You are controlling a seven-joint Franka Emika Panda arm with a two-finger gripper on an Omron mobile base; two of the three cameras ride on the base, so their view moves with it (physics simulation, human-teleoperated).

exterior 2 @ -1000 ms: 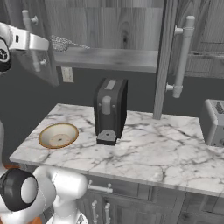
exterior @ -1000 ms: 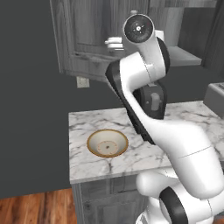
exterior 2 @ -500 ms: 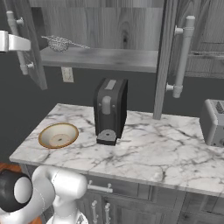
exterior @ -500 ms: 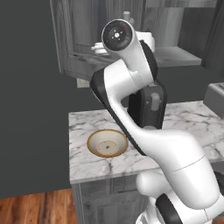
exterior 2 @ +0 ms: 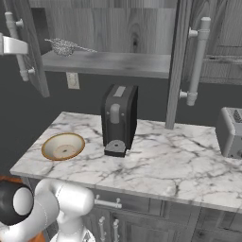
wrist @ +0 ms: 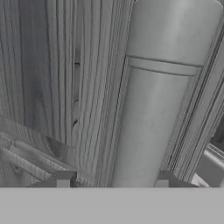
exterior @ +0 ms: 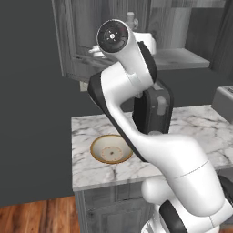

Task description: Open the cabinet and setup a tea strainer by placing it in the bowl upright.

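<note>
Tool [wrist: 112, 186] jaws straddle the cabinet handle [wrist: 162, 96] loosely; we judge cabinet [exterior 2: 28, 56] opened, tea strainer [exterior 2: 63, 46] unmoved on shelf.

A home kitchen, rendered: marbled white desk [exterior 2: 156, 165] over grey base cupboards w/ drawer pulls, and a dark wood-grain wall cabinet [exterior 2: 118, 28] above w/ long bar handles, doors swung open. On the desk: black coffee machine [exterior 2: 118, 118], a toaster [exterior 2: 231, 132] at the far right, a cream bowl [exterior 2: 63, 146]; tea strainer [exterior 2: 66, 46] sits on the cabinet shelf. Wall outlet [exterior 2: 72, 80] under the shelf and wood plank floor [exterior: 36, 218] fit a domestic kitchen too.
</note>
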